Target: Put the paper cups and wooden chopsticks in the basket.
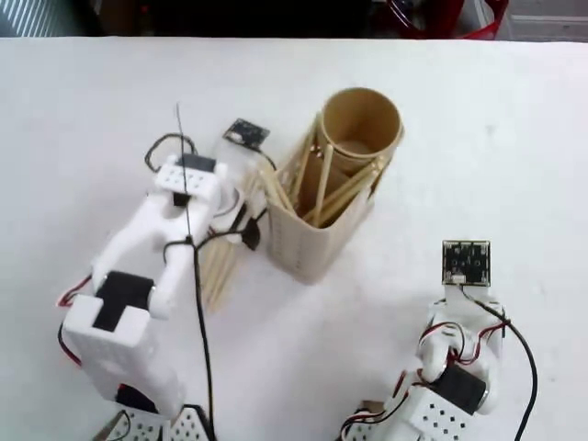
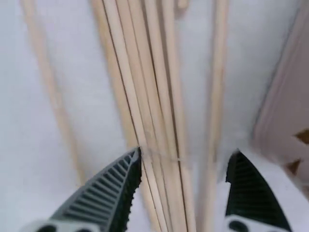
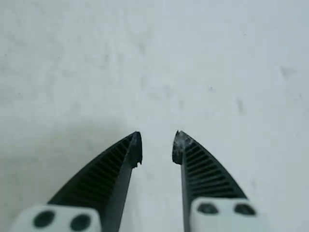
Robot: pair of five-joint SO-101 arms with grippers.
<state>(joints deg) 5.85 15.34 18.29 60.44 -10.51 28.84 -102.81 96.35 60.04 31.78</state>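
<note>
A cream basket [image 1: 308, 241] stands mid-table holding a brown paper cup [image 1: 360, 127] and several wooden chopsticks [image 1: 323, 184] that lean inside it. More chopsticks [image 1: 219, 268] lie on the table just left of the basket. My left gripper [image 1: 242, 228] is down over them. In the left wrist view it [image 2: 186, 157] is open, with a bundle of chopsticks [image 2: 154, 96] running between its fingers [image 2: 118, 186] and the basket wall [image 2: 289, 96] close beside. My right gripper [image 3: 157, 142] hovers over bare white table, slightly open and holding nothing.
The right arm [image 1: 459, 363] sits at the table's near right, apart from the basket. A small dark circuit board [image 1: 246, 132] is mounted on the left arm. A black cable [image 1: 197, 294] runs along the left arm. The far table edge borders dark room clutter.
</note>
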